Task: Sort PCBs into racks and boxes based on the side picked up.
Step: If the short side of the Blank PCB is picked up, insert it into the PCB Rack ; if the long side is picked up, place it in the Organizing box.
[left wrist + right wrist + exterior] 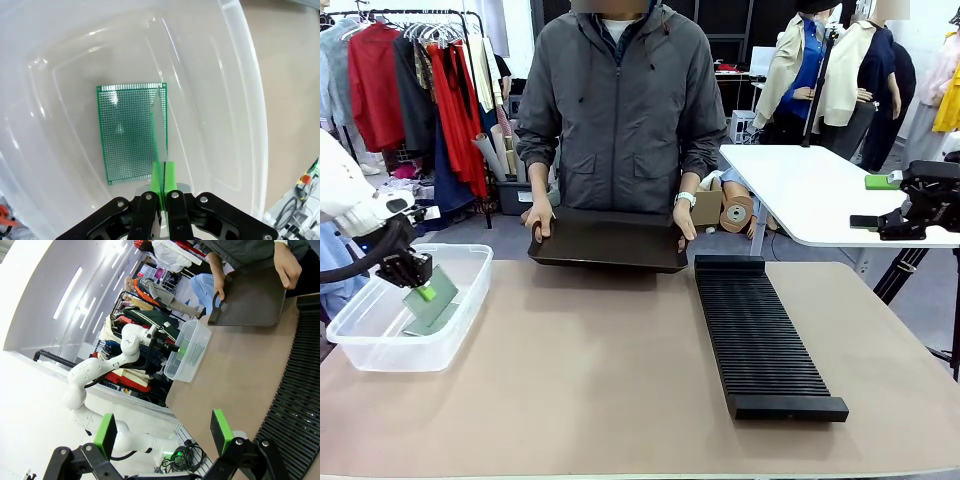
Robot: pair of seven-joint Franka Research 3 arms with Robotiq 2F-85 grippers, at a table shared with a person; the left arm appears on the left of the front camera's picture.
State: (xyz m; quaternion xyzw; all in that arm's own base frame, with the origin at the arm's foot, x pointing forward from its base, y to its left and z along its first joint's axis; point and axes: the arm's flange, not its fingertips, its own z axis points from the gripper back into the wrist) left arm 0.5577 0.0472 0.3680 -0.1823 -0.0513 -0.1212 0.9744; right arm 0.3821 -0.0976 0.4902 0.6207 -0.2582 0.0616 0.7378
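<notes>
Left gripper (161,187): jaws closed on a PCB (159,127) held edge-on inside the clear tub (460,300), far left; whether it touches the second PCB (127,132) lying flat beneath is unclear. Right gripper (162,432): jaws wide, empty, by the white side table, far right.

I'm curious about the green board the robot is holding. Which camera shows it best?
The left wrist view: the held PCB stands edge-on in the shut left claw, above another PCB lying in the clear tub. The front view shows it small; the right wrist view, a distant green speck.
</notes>
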